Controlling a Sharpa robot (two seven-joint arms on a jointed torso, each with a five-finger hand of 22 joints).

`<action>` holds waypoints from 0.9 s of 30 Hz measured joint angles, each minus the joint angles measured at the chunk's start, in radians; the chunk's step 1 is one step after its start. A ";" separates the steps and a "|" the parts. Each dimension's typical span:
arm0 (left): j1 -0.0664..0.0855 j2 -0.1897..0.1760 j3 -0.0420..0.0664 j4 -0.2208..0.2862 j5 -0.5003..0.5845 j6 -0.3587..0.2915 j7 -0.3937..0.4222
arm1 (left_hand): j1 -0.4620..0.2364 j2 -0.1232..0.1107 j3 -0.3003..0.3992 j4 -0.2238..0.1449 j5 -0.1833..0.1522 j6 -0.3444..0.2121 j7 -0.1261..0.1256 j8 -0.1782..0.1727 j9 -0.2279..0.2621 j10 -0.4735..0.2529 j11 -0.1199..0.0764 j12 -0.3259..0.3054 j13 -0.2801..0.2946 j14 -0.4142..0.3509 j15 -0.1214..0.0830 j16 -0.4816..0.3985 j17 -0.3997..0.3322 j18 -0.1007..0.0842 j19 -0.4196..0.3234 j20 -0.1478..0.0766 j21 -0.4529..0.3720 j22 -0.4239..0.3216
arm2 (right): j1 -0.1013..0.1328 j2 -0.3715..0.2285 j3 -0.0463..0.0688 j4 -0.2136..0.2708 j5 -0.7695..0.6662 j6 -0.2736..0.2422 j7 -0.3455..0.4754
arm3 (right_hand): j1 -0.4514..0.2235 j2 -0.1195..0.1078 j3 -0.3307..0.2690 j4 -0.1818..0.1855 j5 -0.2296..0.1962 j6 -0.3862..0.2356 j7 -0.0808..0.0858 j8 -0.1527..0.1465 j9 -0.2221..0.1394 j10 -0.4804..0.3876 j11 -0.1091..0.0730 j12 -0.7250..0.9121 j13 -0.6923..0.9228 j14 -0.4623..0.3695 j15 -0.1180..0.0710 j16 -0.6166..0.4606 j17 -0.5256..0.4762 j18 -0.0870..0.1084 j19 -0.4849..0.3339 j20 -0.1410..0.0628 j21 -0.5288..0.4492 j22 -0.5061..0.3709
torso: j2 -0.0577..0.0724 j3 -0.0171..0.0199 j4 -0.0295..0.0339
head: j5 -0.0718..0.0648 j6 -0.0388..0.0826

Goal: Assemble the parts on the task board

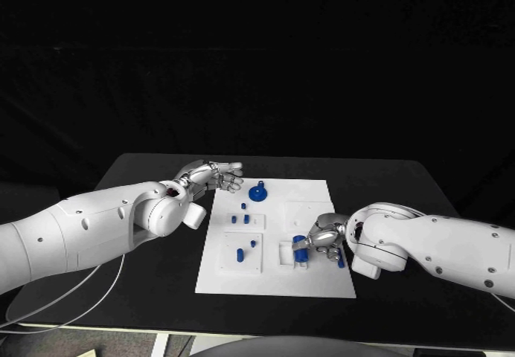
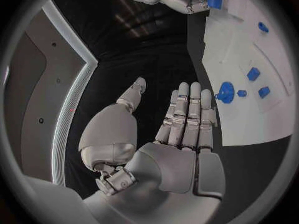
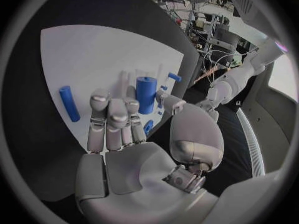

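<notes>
Head view: the white task board [image 1: 277,279] lies in the middle of the black bench [image 1: 140,167], with small blue parts spread over it. A blue gear [image 1: 259,193] sits near the board's far edge, two small blue blocks [image 1: 240,219] lie further in, and a blue pin [image 1: 240,255] rests on the board's near left panel. The left robot hand [image 1: 209,177] hovers just off the board's far left corner, beside the gear; in the left wrist view its fingers [image 2: 187,115] are straight and spread, holding nothing. The right robot hand [image 1: 322,239] rests over the board's right side, near a blue cylinder [image 1: 301,250] standing upright there. In the right wrist view its fingers [image 3: 112,119] are curled, with the cylinder [image 3: 145,94] just beyond them, and whether they touch it cannot be told.
</notes>
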 measured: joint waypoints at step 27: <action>0.000 -0.003 0.000 0.004 0.000 0.002 0.001 | -0.029 -0.003 -0.009 0.009 0.000 -0.002 -0.002 0.000 -0.001 -0.003 -0.003 0.000 -0.002 0.000 0.000 -0.004 0.005 0.007 0.000 0.000 -0.004 0.001 | -0.014 0.055 0.002 -0.040 -0.027 0.019 -0.009 | -0.019 0.003 -0.003 -0.008 0.000 0.003 0.002 -0.003 -0.004 0.002 0.002 -0.006 0.003 0.000 -0.005 0.000 0.001 0.000 0.000 0.000 0.000 0.000 | 0.003 0.0011 -0.0012 | 0.009 -0.005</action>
